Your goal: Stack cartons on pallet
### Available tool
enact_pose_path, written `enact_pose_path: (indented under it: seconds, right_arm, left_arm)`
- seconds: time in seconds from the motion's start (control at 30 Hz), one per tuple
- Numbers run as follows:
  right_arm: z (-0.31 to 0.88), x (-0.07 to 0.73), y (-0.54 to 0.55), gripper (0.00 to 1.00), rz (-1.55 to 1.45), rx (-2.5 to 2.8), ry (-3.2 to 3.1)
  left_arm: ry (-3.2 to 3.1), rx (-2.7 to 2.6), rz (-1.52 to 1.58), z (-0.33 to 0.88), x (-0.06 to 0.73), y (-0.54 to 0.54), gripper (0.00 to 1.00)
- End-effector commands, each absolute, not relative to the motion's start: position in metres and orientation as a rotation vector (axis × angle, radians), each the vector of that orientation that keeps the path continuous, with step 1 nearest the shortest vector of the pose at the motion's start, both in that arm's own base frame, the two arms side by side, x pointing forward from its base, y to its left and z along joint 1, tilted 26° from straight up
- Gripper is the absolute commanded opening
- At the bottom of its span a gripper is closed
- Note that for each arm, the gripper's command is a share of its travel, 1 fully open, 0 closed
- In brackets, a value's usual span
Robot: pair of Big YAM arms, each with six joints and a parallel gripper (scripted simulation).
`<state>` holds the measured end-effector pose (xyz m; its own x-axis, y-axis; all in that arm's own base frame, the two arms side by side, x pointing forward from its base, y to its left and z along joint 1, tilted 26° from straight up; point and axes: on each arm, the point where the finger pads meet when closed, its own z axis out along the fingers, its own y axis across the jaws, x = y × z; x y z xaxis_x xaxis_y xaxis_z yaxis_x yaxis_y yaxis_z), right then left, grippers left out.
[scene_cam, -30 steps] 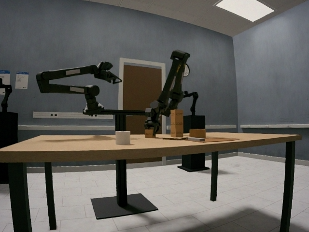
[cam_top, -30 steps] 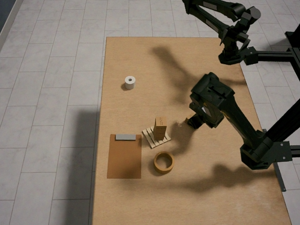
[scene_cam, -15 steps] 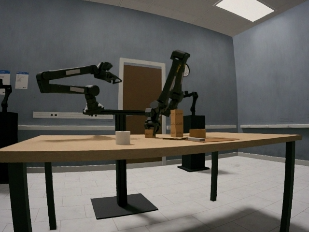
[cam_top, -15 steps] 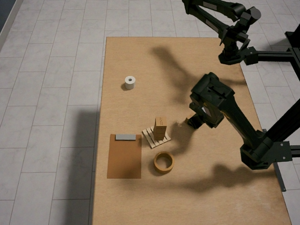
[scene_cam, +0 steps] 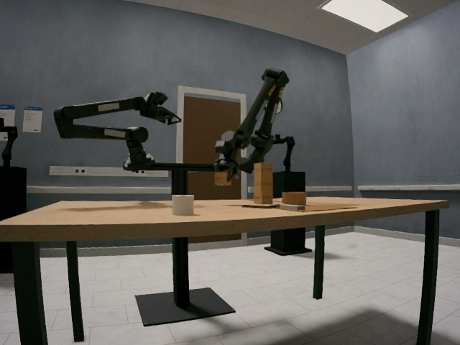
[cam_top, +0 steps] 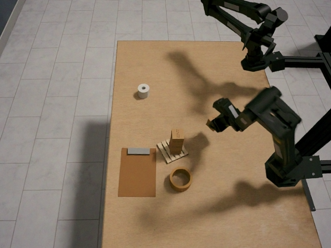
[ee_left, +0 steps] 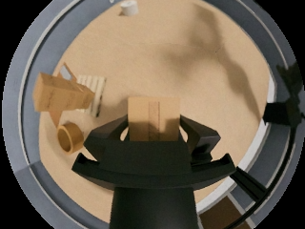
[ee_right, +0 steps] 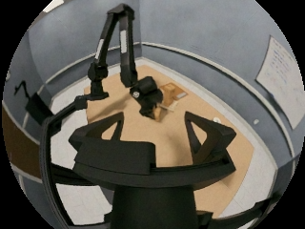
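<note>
Left gripper (cam_top: 213, 125) (scene_cam: 227, 172) (ee_left: 153, 125): clamped on fourth carton (cam_top: 208, 123) (scene_cam: 223, 178) (ee_left: 153, 116), aloft; right gripper (scene_cam: 177, 119) (ee_right: 153, 129): fingers apart, nothing held; three-carton column (cam_top: 176, 141) (scene_cam: 263, 183) (ee_left: 62, 93): on pallet (cam_top: 163, 152) (scene_cam: 259, 205) (ee_left: 101, 102); risks: low approach clipping column top, off-centre release toppling it, unseen numbers leaving order wrong

Vs. 0.5 s ago, the 4th carton (scene_cam: 223, 178) (ee_left: 153, 119) (ee_right: 157, 113) is now lifted off the surface (cam_top: 213, 165) (scene_cam: 122, 218) (ee_left: 143, 62) (ee_right: 167, 135) & is held in the air, gripped by the L end effector (cam_top: 214, 124) (scene_cam: 227, 173) (ee_left: 153, 125) (ee_right: 153, 113). In the top view, the elbow of the L arm (cam_top: 279, 112) (scene_cam: 272, 75) is drawn back twd its base, w/ the wrist exposed to view. The arm's shadow is stretched farther across the surface, past the ring (cam_top: 172, 184).
</note>
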<state>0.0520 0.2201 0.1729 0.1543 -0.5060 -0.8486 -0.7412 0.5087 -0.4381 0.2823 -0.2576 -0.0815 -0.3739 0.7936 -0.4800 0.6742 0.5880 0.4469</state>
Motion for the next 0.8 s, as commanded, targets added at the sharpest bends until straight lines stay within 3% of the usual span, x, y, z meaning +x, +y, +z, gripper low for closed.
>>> enact_pose_path:
  seconds: [0.0,0.4,0.77]
  right_arm:
    - [0.179,0.052,0.222,1.00,0.237,-1.121,1.505]
    - [0.179,0.052,0.222,1.00,0.237,-1.121,1.505]
    - [0.196,0.065,0.256,1.00,0.178,-1.113,1.520]
  left_arm:
    - [2.187,1.138,0.227,-0.059,0.270,-0.266,0.50]
    - [2.195,1.148,0.237,0.047,0.228,-0.297,0.50]
    - [2.144,1.277,0.320,0.066,0.265,-0.240,0.50]
